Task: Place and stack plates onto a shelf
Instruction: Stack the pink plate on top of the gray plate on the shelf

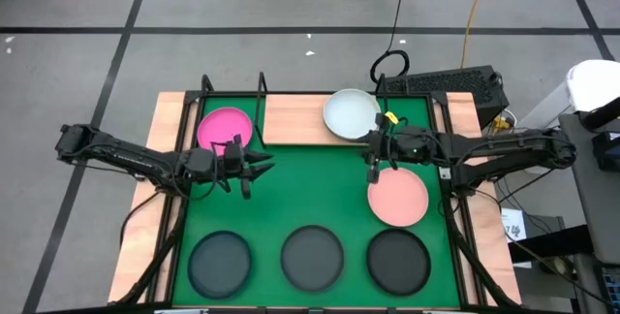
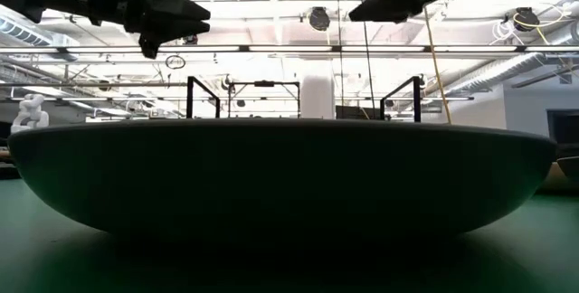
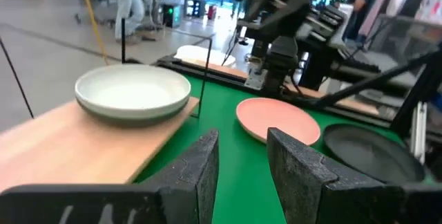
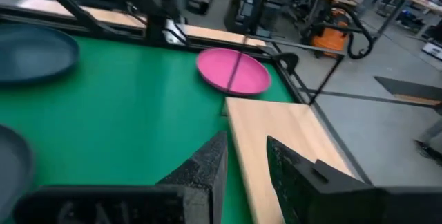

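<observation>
The shelf (image 1: 295, 120) is a light-wood board at the mat's far edge. A pale greenish-white plate (image 1: 351, 113) rests on its right part, also seen as the pale plate (image 3: 132, 91). The hot pink plate (image 1: 226, 128) lies left of the board's end; the salmon plate (image 1: 397, 198) lies flat on the green mat. Three dark plates (image 1: 311, 256) sit in a row along the near edge. My left gripper (image 1: 260, 173) hovers open over the mat beside the pink plate. My right gripper (image 1: 372, 167) hovers open between the pale and salmon plates. Both hold nothing.
Black upright frame posts (image 1: 262, 86) stand at the board's ends and the mat's corners. A keyboard (image 1: 446, 83) and cables lie beyond the far edge. The middle dark plate (image 2: 289, 175) fills the low view. Bare green mat (image 1: 310, 188) lies between the arms.
</observation>
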Tool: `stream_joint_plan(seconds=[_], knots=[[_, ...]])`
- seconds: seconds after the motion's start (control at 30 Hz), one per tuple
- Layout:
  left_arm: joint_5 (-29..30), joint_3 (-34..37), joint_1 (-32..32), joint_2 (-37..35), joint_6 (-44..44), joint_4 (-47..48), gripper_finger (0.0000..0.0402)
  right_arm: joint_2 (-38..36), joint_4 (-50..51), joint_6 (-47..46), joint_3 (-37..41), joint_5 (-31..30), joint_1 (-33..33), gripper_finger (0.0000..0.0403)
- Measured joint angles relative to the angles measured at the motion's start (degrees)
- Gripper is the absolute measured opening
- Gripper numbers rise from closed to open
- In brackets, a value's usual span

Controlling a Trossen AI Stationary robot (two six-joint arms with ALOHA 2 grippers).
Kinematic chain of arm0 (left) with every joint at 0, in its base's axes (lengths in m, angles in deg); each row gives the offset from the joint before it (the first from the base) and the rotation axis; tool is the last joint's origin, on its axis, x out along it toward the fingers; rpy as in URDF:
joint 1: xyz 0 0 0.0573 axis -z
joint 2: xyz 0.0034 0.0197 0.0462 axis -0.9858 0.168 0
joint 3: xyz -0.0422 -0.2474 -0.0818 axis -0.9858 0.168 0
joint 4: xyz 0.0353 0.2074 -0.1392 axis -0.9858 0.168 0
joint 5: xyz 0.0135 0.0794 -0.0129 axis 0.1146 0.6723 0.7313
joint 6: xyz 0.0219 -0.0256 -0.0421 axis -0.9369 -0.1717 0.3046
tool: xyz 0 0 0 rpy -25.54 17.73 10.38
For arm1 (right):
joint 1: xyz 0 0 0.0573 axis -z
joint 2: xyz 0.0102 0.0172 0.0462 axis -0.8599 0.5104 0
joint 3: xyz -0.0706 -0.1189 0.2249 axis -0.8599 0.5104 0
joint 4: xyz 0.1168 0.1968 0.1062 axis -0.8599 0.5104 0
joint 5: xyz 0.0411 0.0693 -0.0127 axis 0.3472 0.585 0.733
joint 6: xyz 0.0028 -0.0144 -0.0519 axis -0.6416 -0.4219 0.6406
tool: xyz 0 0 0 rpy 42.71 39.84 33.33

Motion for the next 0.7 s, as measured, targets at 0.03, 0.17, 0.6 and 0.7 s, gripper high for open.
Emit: stream_joint_plan(seconds=[0.03, 0.17, 0.6, 0.7], knots=[[-0.3, 0.0, -0.1, 0.0, 1.2, 0.3, 0.0127, 0.0, 0.0, -0.5, 0.0, 0.0, -0.5, 0.0086], [-1.0, -0.6, 0.0, 0.0, 6.4, 5.2, 0.0127, 0.0, 0.0, -0.6, 0.0, 0.0, -2.5, 0.0086], [-9.0, -9.0, 2.0, 8.9, 17.0, 27.7, 0.0127, 0.1, 0.8, -0.6, 0.0, -0.1, -7.0, 0.0086], [-15.4, -11.0, 2.2, 15.3, 19.3, 28.8, 0.0127, 0.1, 1.0, -0.6, 0.0, -0.1, -7.8, 0.0086]])
